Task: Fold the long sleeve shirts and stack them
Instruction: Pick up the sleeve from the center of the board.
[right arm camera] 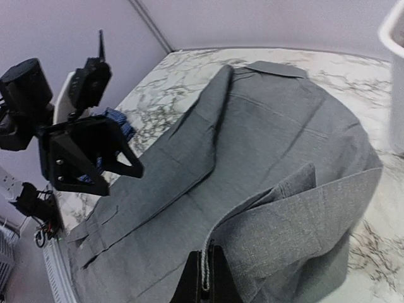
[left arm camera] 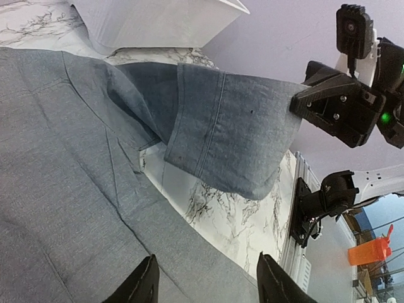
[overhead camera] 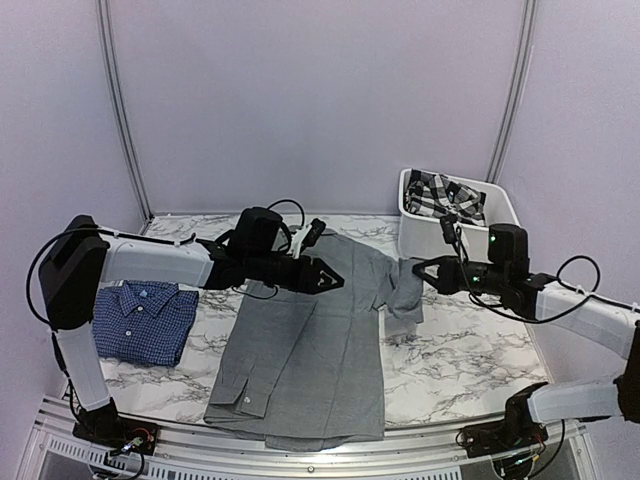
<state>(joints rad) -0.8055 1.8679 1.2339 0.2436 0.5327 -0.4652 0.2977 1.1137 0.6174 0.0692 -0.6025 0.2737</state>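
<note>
Grey shirt [overhead camera: 300, 350] lies spread across the middle of the marble table [overhead camera: 470, 350], collar toward the far wall and hem at the near edge. Dark blue check shirt [overhead camera: 140, 320] is already folded and sits flat at the left, well apart from the grey one. White bin [overhead camera: 505, 215] at the far right holds plaid cloth. Right gripper [overhead camera: 420, 272] is pressed together on the edge of one sleeve [overhead camera: 402, 295] and holds it off the table, the cuff hanging limp below the pinch. Left gripper [overhead camera: 330, 280] hovers over the shirt's upper body with its fingers spread and nothing between them. The fabric looks light, soft and floppy: it will probably sag, drag and crease rather than hold a line. Best holds are likely the doubled seams, meaning cuff, shoulder seam or hem corner, since a single layer may slip or bunch.
</note>
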